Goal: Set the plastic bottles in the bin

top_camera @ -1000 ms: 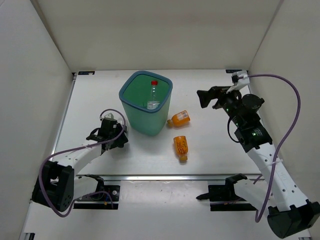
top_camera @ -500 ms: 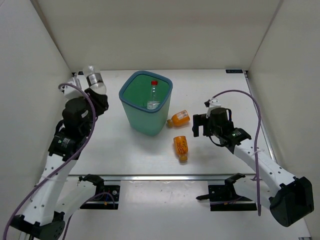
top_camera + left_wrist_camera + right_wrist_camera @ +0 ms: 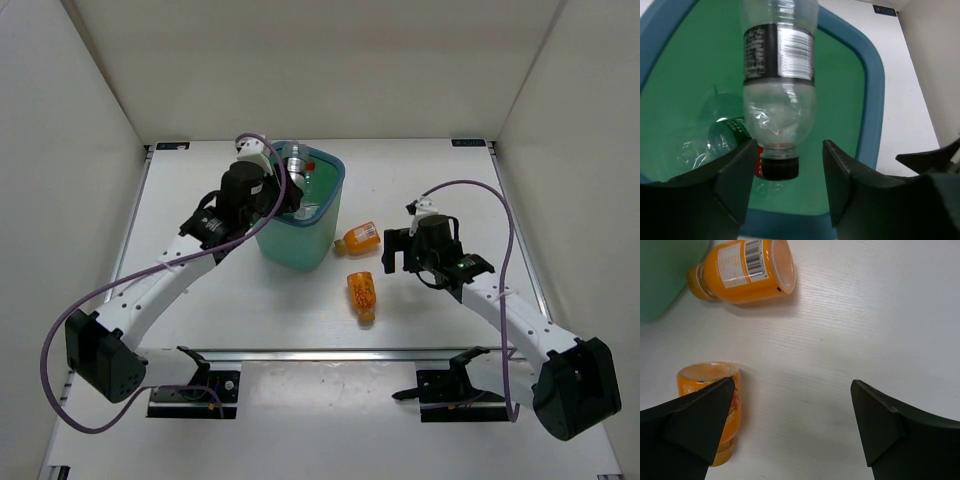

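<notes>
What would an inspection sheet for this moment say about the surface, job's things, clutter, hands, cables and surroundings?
Surface: white table, bearing the bin and two bottles.
Job's things: teal bin upright; red-capped bottle inside it; black-capped bottle cap-down over its opening; far orange bottle and near orange bottle lying on the table beside the bin.
Clutter: nothing seen.
Hands: left hand over the bin, fingers flanking the black-capped bottle, grip cannot be told; right hand open, above the table by the orange bottles.
Cables: purple cables loop off both arms, clear of the bottles.
Surroundings: white walls on three sides.
</notes>
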### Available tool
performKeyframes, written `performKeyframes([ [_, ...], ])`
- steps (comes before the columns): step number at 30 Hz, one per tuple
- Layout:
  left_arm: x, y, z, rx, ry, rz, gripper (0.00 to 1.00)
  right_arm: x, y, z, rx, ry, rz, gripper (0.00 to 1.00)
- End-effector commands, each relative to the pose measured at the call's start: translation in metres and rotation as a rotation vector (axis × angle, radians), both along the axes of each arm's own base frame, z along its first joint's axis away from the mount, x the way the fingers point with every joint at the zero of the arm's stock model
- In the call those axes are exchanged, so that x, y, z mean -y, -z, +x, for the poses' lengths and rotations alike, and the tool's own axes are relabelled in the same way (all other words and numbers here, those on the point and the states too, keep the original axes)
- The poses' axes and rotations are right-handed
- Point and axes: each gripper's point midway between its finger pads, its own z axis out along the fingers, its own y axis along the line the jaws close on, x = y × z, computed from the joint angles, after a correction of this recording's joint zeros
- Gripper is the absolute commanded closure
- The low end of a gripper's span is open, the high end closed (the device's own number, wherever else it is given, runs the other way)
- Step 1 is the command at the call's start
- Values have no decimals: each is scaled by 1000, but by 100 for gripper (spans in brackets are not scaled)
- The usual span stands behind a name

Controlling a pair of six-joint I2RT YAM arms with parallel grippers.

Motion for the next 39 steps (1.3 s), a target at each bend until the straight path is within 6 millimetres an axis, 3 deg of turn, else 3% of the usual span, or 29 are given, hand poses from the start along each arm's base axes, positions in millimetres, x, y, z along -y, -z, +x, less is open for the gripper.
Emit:
performKeyframes([
  [1, 11, -28, -15, 59, 58, -34, 32, -15, 0, 10, 6, -33, 8, 1],
  [2, 11, -28, -16, 52, 59, -32, 22, -23, 0, 12, 8, -53, 0, 1],
  [3, 11, -30, -18, 49, 70, -31, 20, -33, -3, 13, 14, -82, 2, 1],
  [5, 9, -39, -20, 71, 77, -22, 1, -45, -1, 16, 9, -109, -23, 1],
  [8, -6, -59, -26, 108, 35, -27, 2, -70, 5, 19, -15, -176, -47, 1],
  [12, -41, -58, -35, 94, -63, -11, 2, -94, 26, 14, -78, -237, -108, 1],
  [14, -80, -42, -40, 70, -192, 12, 2, -99, 37, 9, -101, -246, -145, 0],
  [19, -169, 35, -71, -139, -471, 59, 2, -95, 73, -18, -248, -205, -134, 3],
  [21, -192, 65, -88, -205, -563, 75, 1, -91, 79, -23, -275, -184, -132, 12],
  [22, -198, 81, -97, -241, -590, 84, 1, -89, 81, -25, -288, -174, -120, 25],
  [23, -199, 88, -103, -259, -600, 93, 2, -90, 77, -26, -283, -179, -115, 44],
  [25, -197, 112, -113, -308, -609, 67, 1, -93, 60, -20, -245, -187, -104, 65],
  [27, -188, 131, -117, -352, -582, 20, 1, -103, 15, 0, -153, -207, -86, 76],
  [28, -181, 150, -123, -399, -557, 5, 1, -107, -8, 7, -107, -224, -85, 75],
  [29, -177, 156, -125, -409, -545, -9, 1, -107, -25, 13, -57, -223, -98, 76],
  [31, -165, 174, -129, -450, -505, -49, 1, -116, -90, 32, 95, -234, -97, 76],
  [32, -162, 180, -130, -461, -496, -63, 2, -115, -111, 36, 157, -237, -118, 76],
  [35, -156, 186, -132, -469, -471, -73, 1, -143, -220, 49, 444, -268, -118, 77],
  [36, -156, 188, -133, -473, -469, -72, 1, -142, -236, 52, 503, -266, -169, 76],
  [38, -154, 191, -134, -489, -454, -69, 2, -173, -282, 47, 677, -291, -168, 76],
  [39, -157, 192, -135, -486, -461, -55, 1, -177, -293, 46, 736, -304, -210, 75],
])
